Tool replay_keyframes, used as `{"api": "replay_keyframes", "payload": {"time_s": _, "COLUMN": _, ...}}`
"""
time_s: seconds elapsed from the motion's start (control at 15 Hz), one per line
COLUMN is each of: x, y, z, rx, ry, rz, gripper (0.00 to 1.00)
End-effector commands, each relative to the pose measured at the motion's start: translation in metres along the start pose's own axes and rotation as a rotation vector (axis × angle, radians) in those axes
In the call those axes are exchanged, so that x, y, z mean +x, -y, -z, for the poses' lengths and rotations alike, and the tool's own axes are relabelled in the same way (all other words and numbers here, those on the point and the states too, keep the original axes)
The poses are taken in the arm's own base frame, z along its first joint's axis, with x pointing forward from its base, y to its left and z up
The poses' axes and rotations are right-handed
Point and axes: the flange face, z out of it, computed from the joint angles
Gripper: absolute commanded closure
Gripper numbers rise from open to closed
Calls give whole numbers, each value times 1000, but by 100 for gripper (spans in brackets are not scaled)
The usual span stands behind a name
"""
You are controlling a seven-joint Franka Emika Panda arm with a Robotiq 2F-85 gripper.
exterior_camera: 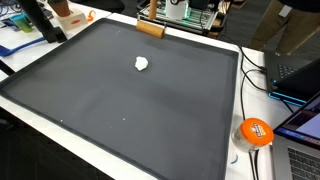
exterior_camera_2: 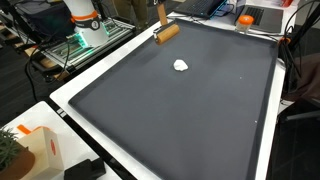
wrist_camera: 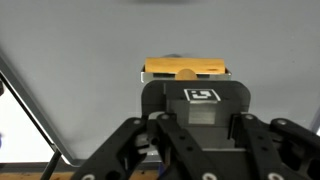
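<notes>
Wooden tool (exterior_camera: 150, 28) at the far edge of the black mat (exterior_camera: 130, 115), about midway along that edge. Brown head hanging above the mat, thin shaft rising straight up and out of the top of both exterior views. Claw (wrist_camera: 203, 120) visible only in the wrist view, fingers drawn in on either side of a black block with a square marker, apparently the tool's upper end, and clamped on it. Yellow-brown head showing just beyond that block, grey mat all around.

Small white lump (exterior_camera: 141, 64) on the mat, just near of the tool's head and apart from it. Mat spread over a white counter (exterior_camera_2: 60, 102). Orange round thing (exterior_camera: 254, 131) off the mat's right side, among cables. Cardboard box (exterior_camera_2: 45, 150) at a near corner in an exterior view.
</notes>
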Motion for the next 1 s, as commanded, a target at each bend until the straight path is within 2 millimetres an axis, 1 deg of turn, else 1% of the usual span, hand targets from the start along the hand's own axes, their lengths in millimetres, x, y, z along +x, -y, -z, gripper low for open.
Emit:
{"api": "replay_keyframes", "payload": {"time_s": 0.0, "x": 4, "y": -1, "z": -3, "rx": 6, "ry": 9, "rz": -4, "gripper": 53}}
{"api": "replay_keyframes", "payload": {"time_s": 0.07, "x": 8, "y": -2, "z": -4, "rx": 9, "ry": 13, "rz": -6, "gripper": 53}}
{"api": "replay_keyframes", "payload": {"time_s": 0.13, "x": 9, "y": -2, "z": -4, "rx": 10, "ry": 14, "rz": -7, "gripper": 78}}
{"api": "replay_keyframes", "payload": {"time_s": 0.4, "x": 18, "y": -8, "z": -22, "rx": -43, "ry": 9, "rz": -26, "gripper": 78}}
{"api": "replay_keyframes", "payload": {"time_s": 0.67, "x": 23, "y": -5, "z": -39, "rx": -29, "ry": 17, "rz": 31, "gripper": 78}}
{"api": "replay_keyframes", "payload": {"time_s": 0.93, "x": 30, "y": -3, "z": -56, "rx": -28, "ry": 14, "rz": 42, "gripper": 78}}
